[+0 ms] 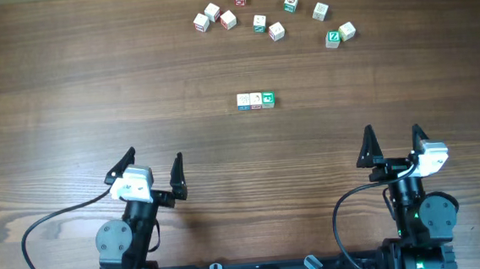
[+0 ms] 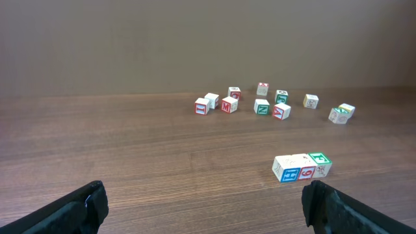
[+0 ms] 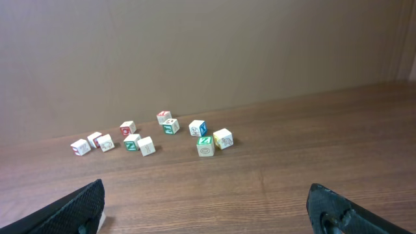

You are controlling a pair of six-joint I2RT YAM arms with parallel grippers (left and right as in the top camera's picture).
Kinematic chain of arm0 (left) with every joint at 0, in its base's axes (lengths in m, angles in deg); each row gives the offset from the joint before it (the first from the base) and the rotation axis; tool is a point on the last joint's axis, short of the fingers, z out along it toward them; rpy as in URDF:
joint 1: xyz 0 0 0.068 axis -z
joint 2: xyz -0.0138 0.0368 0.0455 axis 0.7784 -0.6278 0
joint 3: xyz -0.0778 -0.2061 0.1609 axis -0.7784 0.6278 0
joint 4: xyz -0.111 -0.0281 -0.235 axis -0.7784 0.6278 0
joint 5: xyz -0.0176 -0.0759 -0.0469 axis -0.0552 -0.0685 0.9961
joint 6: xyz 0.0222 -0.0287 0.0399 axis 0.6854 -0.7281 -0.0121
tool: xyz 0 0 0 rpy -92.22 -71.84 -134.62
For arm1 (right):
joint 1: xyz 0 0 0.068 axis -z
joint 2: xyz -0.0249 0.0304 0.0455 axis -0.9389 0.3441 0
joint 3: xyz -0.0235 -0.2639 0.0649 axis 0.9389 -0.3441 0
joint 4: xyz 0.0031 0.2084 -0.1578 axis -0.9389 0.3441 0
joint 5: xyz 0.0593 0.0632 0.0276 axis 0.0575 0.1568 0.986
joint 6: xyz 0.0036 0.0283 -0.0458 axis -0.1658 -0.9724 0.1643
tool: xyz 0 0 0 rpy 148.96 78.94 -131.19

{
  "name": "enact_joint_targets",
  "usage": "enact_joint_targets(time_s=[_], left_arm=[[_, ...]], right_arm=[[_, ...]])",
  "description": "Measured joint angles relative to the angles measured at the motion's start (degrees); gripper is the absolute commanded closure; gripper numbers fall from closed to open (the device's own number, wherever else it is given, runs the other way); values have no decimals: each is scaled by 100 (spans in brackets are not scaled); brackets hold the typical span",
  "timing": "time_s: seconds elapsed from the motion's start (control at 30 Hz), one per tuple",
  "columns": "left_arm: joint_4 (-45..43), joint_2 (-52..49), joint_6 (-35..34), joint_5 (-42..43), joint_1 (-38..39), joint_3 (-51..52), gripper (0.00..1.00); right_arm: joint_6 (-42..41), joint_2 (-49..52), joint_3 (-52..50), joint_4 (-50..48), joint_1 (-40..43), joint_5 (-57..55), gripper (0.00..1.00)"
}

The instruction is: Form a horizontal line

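Dark brown wood-grain table [image 1: 67, 87], long planks running side to side; plain tan wall [image 2: 195, 39] rising behind its far edge in both wrist views. Near table centre, row of three cubes [image 1: 255, 100], touching side to side, laid left to right: blue-printed, red-printed, green-faced. Loose scattered cubes [image 1: 274, 13] well beyond the row, strewn along the far side. Left gripper [image 1: 153, 155] and right gripper [image 1: 392, 130] raised above the table at the near edge, well apart from the row, jaws spread wide on both.
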Motion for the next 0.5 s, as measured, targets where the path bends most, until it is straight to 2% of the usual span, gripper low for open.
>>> enact_joint_targets(time_s=[0.5], left_arm=[[-2,0,0,0,-142,0,0]], right_arm=[[0,0,0,0,0,0,0]])
